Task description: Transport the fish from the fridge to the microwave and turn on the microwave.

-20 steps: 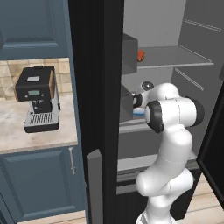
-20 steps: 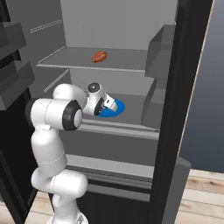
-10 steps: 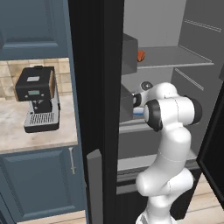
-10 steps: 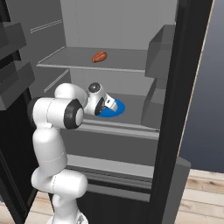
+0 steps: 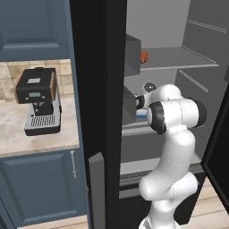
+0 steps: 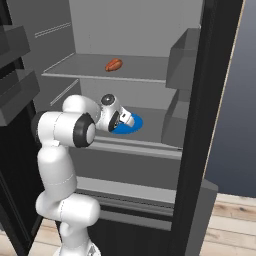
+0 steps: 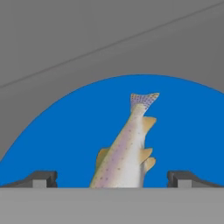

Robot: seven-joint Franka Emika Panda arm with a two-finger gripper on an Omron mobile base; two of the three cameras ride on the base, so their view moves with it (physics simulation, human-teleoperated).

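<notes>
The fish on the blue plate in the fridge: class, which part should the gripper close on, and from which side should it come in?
Grip the fish across its thick mid-body, coming from above the blue plate. It lies flat, its long axis running between the open fingertips, so closing should pinch its narrow width. The tail looks too thin for a sure hold.

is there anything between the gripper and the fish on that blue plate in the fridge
Nothing visible. In the hand view the fish lies on the blue plate, running between the open fingers of the gripper, with bare plate to either side. The right base view shows the gripper right over the plate on the fridge shelf.
</notes>
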